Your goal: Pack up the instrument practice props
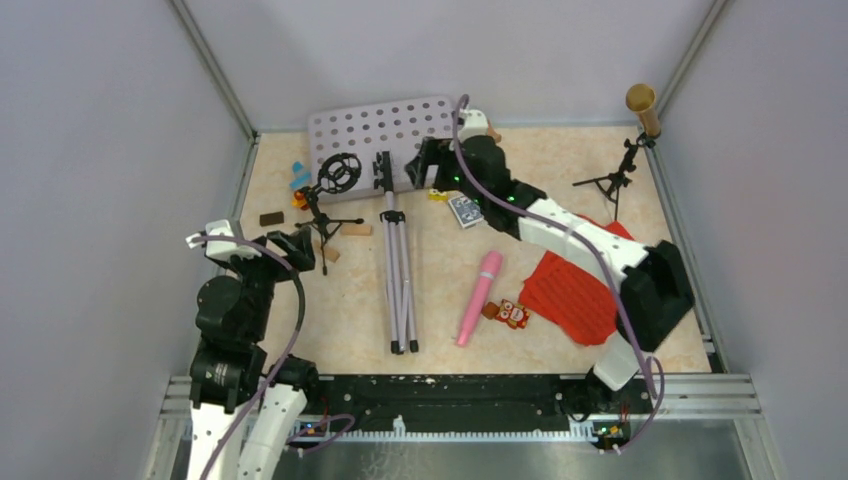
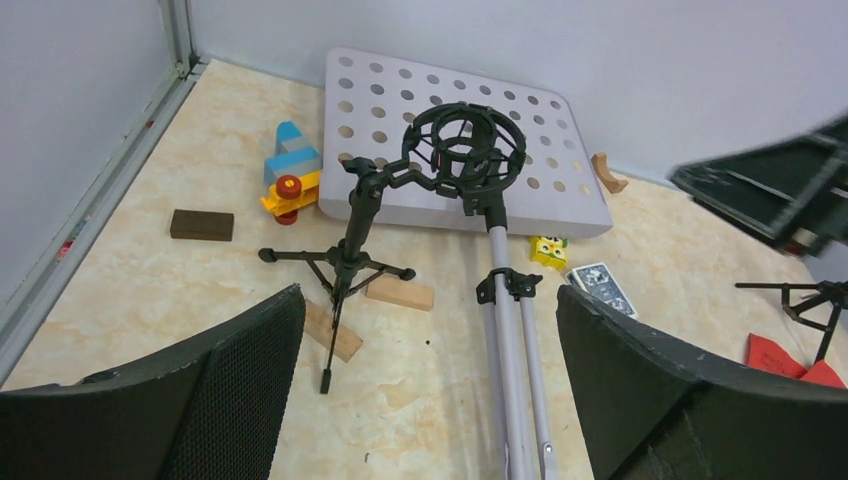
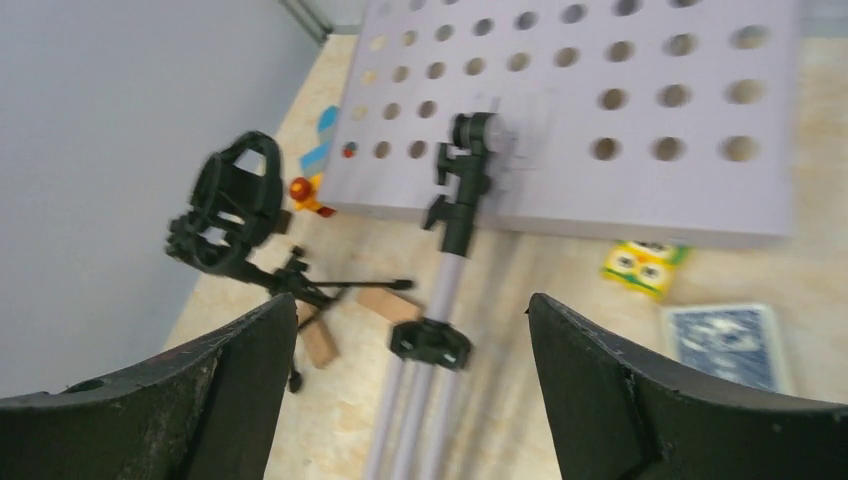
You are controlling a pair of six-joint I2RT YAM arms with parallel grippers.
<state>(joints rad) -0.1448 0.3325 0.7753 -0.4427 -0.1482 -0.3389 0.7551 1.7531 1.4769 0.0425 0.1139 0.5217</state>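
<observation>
The grey hole-punched tray [image 1: 385,135] leans at the back wall, and its silver tripod pole [image 1: 399,275] lies on the table toward me. A black mic tripod with a ring mount [image 1: 335,190] stands left of the pole. The pink microphone [image 1: 479,297] lies at centre-right, beside the red cloth [image 1: 570,290]. The gold microphone [image 1: 641,104] stands on a second black tripod [image 1: 612,181] at the back right. My left gripper [image 1: 300,248] is open and empty near the ring-mount tripod [image 2: 350,250]. My right gripper [image 1: 425,165] is open and empty above the pole's top joint [image 3: 462,190].
A blue card deck [image 1: 465,210] and a yellow toy [image 1: 437,195] lie by the tray. An owl toy [image 1: 513,314] lies by the pink microphone. Wooden blocks [image 1: 355,230], a brown block [image 1: 271,218] and a blue-yellow toy [image 1: 299,180] lie at the left. Walls enclose the table.
</observation>
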